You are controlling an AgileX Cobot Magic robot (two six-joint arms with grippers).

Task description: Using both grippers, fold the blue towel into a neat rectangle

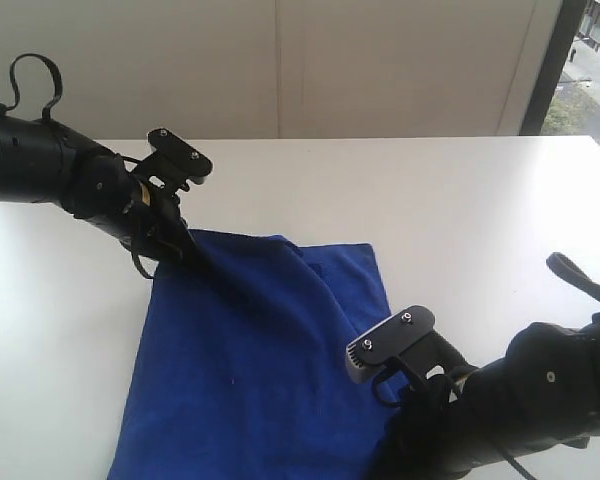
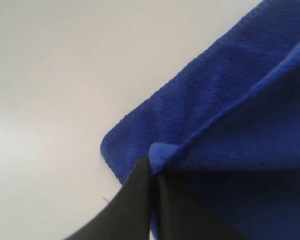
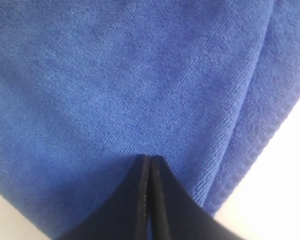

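The blue towel [image 1: 250,350] lies on the white table [image 1: 450,200], with folds running from its far left corner. My left gripper [image 1: 183,250] is shut on that corner and holds it well raised. In the left wrist view a small tuck of towel [image 2: 230,110] pokes out at the tips of the gripper [image 2: 152,167], above a lower layer. My right gripper [image 1: 395,385] is at the towel's near right edge, its tips hidden behind its bracket. In the right wrist view the jaws of the gripper [image 3: 151,159] are pressed together over the towel [image 3: 115,75], with no cloth showing between them.
A pale wall and a window strip [image 1: 580,60] stand behind the table's far edge. Bare tabletop extends to the left, far side and right of the towel. The right arm's dark body [image 1: 540,400] fills the near right corner.
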